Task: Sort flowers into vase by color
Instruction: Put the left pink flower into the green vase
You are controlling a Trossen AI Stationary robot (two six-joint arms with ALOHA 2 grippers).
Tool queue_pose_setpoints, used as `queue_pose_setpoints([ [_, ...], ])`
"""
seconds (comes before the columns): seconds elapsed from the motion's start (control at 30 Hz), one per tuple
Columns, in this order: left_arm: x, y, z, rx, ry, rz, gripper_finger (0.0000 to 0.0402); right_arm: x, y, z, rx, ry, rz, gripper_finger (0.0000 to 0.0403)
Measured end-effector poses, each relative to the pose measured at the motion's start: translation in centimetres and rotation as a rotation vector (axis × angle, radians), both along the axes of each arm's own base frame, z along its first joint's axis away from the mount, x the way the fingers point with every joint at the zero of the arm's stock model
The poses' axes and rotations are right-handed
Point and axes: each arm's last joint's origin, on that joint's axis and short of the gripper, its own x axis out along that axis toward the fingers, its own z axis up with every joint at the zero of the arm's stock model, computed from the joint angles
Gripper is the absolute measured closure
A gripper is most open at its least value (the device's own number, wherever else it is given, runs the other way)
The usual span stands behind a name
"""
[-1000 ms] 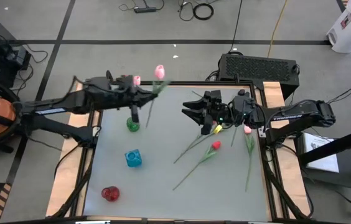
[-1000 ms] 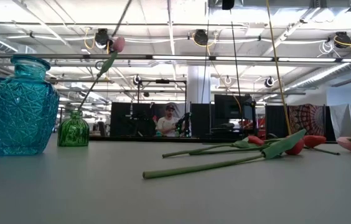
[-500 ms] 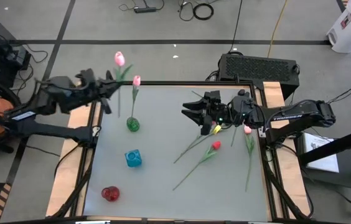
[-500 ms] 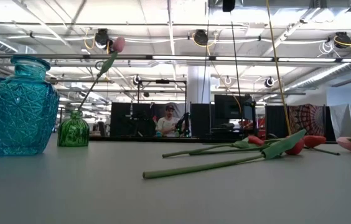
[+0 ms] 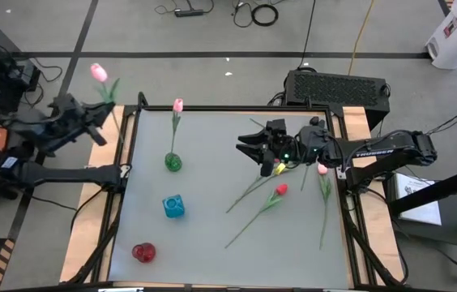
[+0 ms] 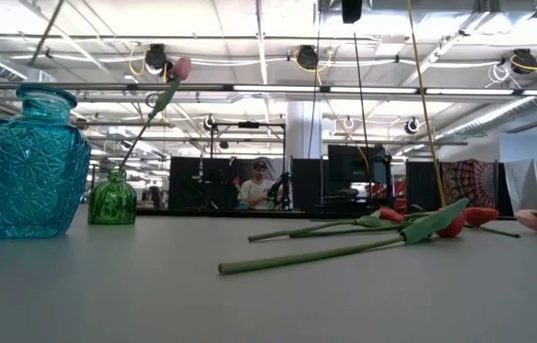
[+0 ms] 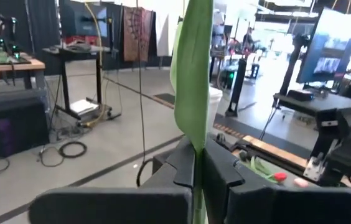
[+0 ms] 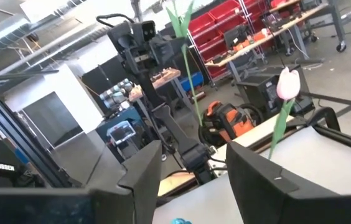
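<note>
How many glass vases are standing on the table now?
3, in a row in the high view: green vase on top, holding a pink flower; blue vase in between; red vase lowest. None seems hidden.

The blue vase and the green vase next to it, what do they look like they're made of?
The blue vase looks like pressed or cut glass, possibly clear plastic: translucent, glossy, faceted with a starburst pattern. The green vase looks like the same sort of tinted glass: light shines through its ribbed, patterned wall, and a pink tulip stands in it.
</note>
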Motion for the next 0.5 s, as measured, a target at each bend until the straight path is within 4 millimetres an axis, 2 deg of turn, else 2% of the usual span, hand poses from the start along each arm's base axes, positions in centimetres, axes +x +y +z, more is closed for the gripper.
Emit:
queue_pose_setpoints([
  [0.1,-0.6,-0.1,-1.2,-0.018,-0.013,0.011,0.0389,0.0,0.0,-0.1,0.000,0.005,-0.001,0.0232],
  [0.23,-0.2,0.0,-3.0,-0.044,-0.023,0.013,0.0388,0.0,-0.2,-0.2,0.001,0.020,-0.037,0.0232],
  [0.5,3.6,0.5,-6.6,-0.060,-0.056,0.011,0.0387,0.0,-0.2,-0.5,0.000,0.049,-0.051,0.0232],
])
